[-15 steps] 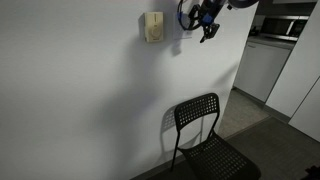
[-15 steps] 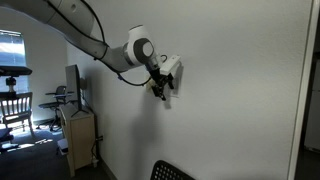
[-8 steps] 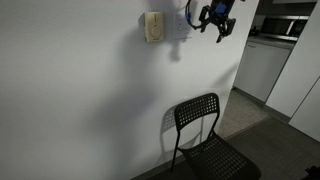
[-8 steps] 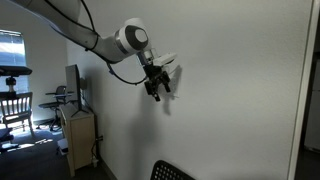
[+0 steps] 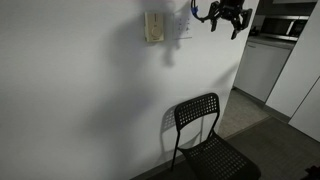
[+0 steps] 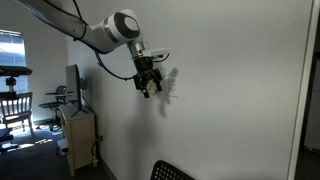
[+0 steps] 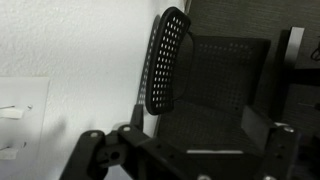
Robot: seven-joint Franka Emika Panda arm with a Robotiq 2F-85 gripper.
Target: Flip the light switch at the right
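Much here is hard to read. In the wrist view the light switch (image 7: 24, 122), a small flat white square plate, is cut off by the left edge of the picture. White toggle levers stick out from its face. The dark, blurred body of the gripper fills the bottom of that view. In an exterior view the same plate (image 5: 183, 22) sits white on the white painted wall (image 5: 80, 95) and barely stands out. Which way its toggles are tipped cannot be told.

From left to right along the wall in that exterior view comes first the beige rectangular box with a round dial (image 5: 153, 27). The light switch is just beside it on the right, at about the same height. Next is the gripper (image 5: 225, 26), near the switch but apart from it and close to the wall's outer corner, with its top cut off by the picture's upper edge. Its jaws are spread, with nothing between them.

In an exterior view the pale grey robot arm (image 6: 122, 27) enters from the upper left corner, its base out of frame. Its gripper (image 6: 147, 90) hangs beside its own dark shadow (image 6: 167, 80) on the wall. The switch can just be made out there.

Below stands a black perforated metal chair (image 5: 205, 130), its legs cut off at the bottom. The wrist view shows its backrest (image 7: 163, 62) from above.
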